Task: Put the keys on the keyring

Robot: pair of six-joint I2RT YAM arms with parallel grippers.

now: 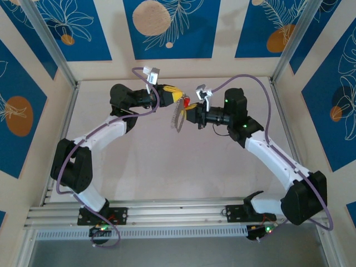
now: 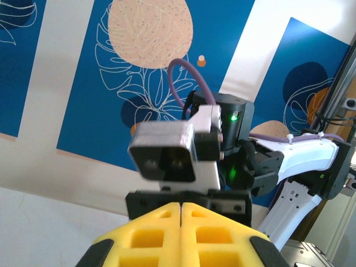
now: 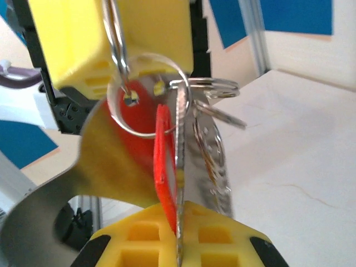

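Left gripper, nearest our lens, and right gripper meet, fingers pressed together, above the table's (image 1: 139, 167) far edge, midway along it. We read the left as pinching the keyring (image 1: 178, 119), fringe hanging, and the right as pinching the red-headed key (image 3: 164, 161) beside it. Threading is, we judge, in hand; next, work the key's hole along the ring wire.

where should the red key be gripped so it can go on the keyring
Probably the red key is best taken by its flat plastic head, pads on the two broad faces, coming from the right, the side away from the keyring. The head stands edge-on and thin, so a pinch across it suits, and its far end stays free. The right gripper is shut on it that way.
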